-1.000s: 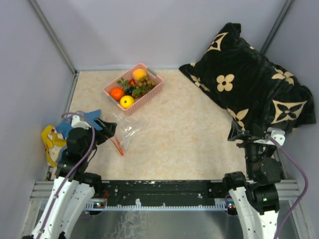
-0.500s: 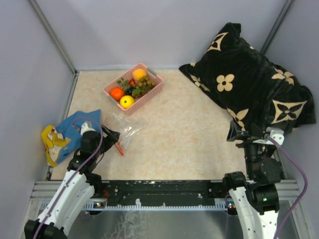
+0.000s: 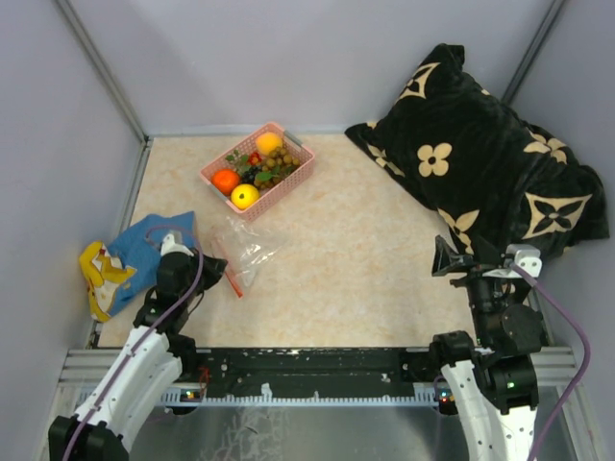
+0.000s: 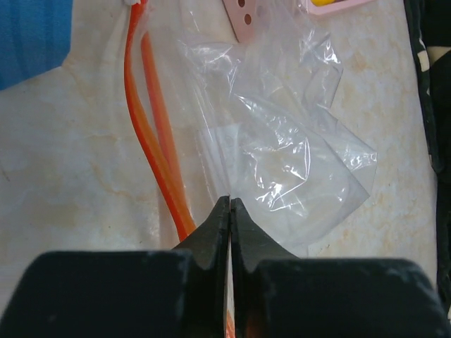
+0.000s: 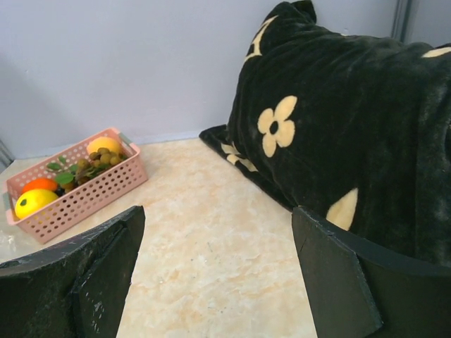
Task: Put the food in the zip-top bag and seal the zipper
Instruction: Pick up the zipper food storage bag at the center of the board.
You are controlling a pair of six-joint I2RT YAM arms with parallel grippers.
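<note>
The clear zip-top bag (image 3: 250, 252) lies crumpled on the table, just in front of the pink basket. Its zipper (image 3: 232, 279) is a thin red-orange strip on the bag's left side. My left gripper (image 3: 213, 272) is shut on the bag's near edge right beside the zipper (image 4: 158, 148). In the left wrist view the jaws (image 4: 230, 204) meet, with thin plastic (image 4: 282, 162) pinched between them. The food (image 3: 252, 171) sits in the basket: an orange fruit, yellow fruits, a tan berry cluster and dark grapes. My right gripper (image 3: 454, 257) hovers open at the right, nothing between its fingers (image 5: 218, 239).
The pink basket (image 3: 291, 184) stands at the back left. A big black pillow (image 3: 480, 163) with cream flowers fills the back right, close to my right gripper. A blue-and-yellow cloth (image 3: 125, 267) lies by the left wall beside my left arm.
My left gripper has come down to the bag and shut on its near edge. The right gripper has edged a little left, still open.
</note>
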